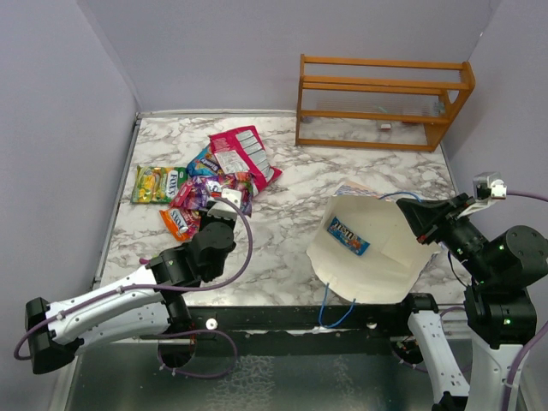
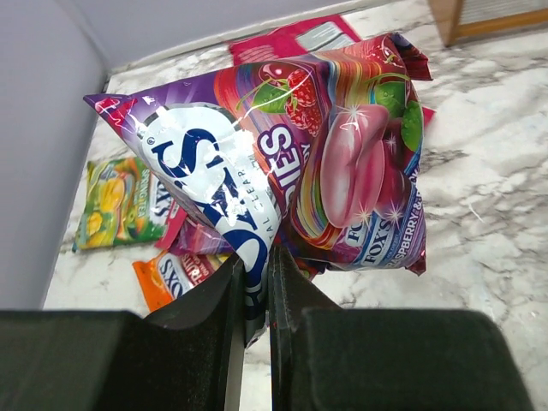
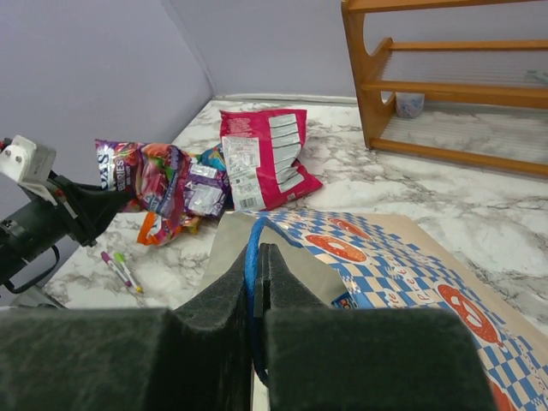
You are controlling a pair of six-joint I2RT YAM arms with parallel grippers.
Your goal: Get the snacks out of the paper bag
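My left gripper (image 2: 255, 267) is shut on the edge of a purple and white glossy snack packet (image 2: 300, 154) and holds it just above the pile of snacks (image 1: 205, 175) at the table's left. In that pile lie a red-pink packet (image 1: 244, 152), a green-yellow one (image 1: 157, 183) and an orange one (image 1: 179, 222). The paper bag (image 1: 377, 257) lies tipped with its cream inside facing up, and a small blue packet (image 1: 348, 236) rests inside it. My right gripper (image 3: 259, 257) is shut on the bag's blue cord handle (image 3: 251, 248) at the bag's right rim (image 1: 409, 214).
An orange wooden rack (image 1: 381, 103) stands at the back right against the wall. Two thin pens (image 3: 120, 270), pink and green, lie on the marble near the left arm. The bag's other blue cord (image 1: 338, 312) hangs over the table's near edge.
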